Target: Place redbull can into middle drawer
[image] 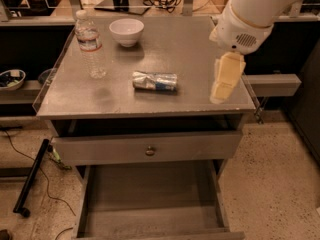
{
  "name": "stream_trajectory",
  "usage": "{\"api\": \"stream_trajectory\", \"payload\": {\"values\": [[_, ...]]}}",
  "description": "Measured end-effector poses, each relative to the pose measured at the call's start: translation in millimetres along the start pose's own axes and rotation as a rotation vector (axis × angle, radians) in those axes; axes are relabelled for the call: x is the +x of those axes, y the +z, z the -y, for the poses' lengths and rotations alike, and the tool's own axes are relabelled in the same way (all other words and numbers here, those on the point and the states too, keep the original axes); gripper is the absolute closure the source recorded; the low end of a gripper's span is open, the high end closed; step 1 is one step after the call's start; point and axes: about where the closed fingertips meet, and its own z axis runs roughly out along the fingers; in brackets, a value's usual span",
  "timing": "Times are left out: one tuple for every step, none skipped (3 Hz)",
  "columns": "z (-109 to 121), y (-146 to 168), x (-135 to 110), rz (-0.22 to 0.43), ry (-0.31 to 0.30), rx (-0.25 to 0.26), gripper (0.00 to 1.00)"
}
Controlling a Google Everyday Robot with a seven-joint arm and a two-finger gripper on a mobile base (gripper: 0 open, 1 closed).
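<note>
At the far left edge of the frame, a small bowl [10, 79] sits on a low dark shelf. Below it, in the lower left, a black pole [31, 178] lies slanted on the speckled floor [280, 184], with thin cables near it.

The grey table [185, 49] fills the middle of the frame. In its upper left part stands a clear water bottle [90, 44], upright and with its cap on. Just to the right of it, near the back edge, stands a white bowl [126, 31]. The two are near each other but do not touch.

The redbull can [155, 81] lies on its side on the table top, close to the centre of the frame. Its long axis runs left to right. It is silver with blue patches and looks dented. It is apart from the bottle and from the bowl, and nothing holds it.

Under the table top there is a grey drawer panel [100, 149] with a small round brass knob [150, 150]. Below this, at the bottom of the frame, the middle drawer [150, 204] is pulled out toward the camera and shows a flat grey floor and thin side walls.

In the upper right, the white arm [250, 14] comes in from the top edge. The cream gripper [220, 93] hangs down from it, over the right part of the table top near the right edge. It is to the right of the can and well apart from it. I cannot tell whether the gripper is open or closed. Behind it, a grey shelf [274, 84] sticks out to the right.
</note>
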Motion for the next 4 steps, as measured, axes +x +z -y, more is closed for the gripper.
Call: {"api": "stream_trajectory", "payload": {"values": [[28.7,64.5,-67.5,0.065,-0.078,-0.086,0.0],[28.8,65.1,-67.2,0.066,-0.076,-0.086,0.0],[41.9,74.5,-81.4,0.084,-0.077,-0.086,0.0],[56.5,87.7,-97.7,0.098,-0.092,-0.099,0.0]]}}
